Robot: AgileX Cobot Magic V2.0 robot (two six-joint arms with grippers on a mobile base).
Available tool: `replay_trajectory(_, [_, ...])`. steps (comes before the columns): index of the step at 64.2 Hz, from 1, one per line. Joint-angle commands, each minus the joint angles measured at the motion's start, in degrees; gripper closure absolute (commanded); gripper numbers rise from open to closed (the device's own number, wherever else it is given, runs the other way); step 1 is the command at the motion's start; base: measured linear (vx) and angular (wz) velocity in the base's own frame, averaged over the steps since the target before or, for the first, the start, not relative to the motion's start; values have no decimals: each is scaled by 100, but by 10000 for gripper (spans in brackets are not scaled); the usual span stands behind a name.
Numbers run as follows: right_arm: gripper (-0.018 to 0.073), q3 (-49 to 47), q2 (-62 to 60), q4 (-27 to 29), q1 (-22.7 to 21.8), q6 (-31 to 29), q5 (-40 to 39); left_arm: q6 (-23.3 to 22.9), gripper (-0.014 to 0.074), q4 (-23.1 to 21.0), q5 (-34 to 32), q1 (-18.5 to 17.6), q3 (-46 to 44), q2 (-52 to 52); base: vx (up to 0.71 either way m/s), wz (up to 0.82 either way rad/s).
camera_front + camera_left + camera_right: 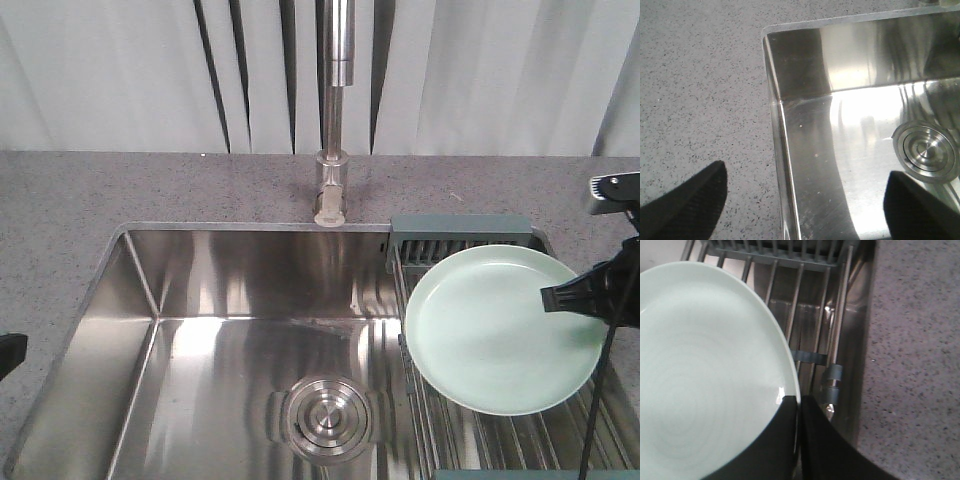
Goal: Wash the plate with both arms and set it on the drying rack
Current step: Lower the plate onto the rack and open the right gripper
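The pale mint-green plate (495, 328) is tilted over the drying rack (460, 240) at the sink's right side. My right gripper (560, 297) is shut on the plate's right rim. In the right wrist view the plate (700, 370) fills the left half, its rim pinched between my two black fingers (785, 440), with the rack's steel rods (800, 295) beneath. My left gripper (805, 200) is open and empty, its two fingertips (695, 200) spread over the sink's left rim. In the front view only a dark corner of the left arm (10, 350) shows at the left edge.
The steel sink basin (240, 330) has a round drain (325, 418) near its middle. A tall steel tap (335, 110) stands behind it. Speckled grey countertop (60, 220) surrounds the sink. Pale curtains hang at the back.
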Motion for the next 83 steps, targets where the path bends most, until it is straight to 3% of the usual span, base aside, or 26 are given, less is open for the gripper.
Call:
replay_trajectory(1, [561,-171,-160,-110,-264,17,-348,-43,4,-53,-380,5,-160,1,0,0])
replay_trajectory(15, [561,-171,-27,-562,-503,-173,-380,-43,4,-53,-380,5,-160,1,0,0])
replay_trajectory(28, [561,-275,440,-562,-503,-356,-596,-43,4,-53,-380,5,-160,1,0,0])
replay_trajectory(65, [553,-853,1894,-627,-121,-661,-978,-43,4,-53,-380,5,-160,1,0,0])
replay_trajectory(74, [521,-853,2087,-654,-121,-661,-979,-43,4,-53,-380,5,-160,1,0,0])
replay_trajectory(83, [431,-853,2033,-654,-121,-575,-979,-43,4,-53,-380,5,-160,1,0,0])
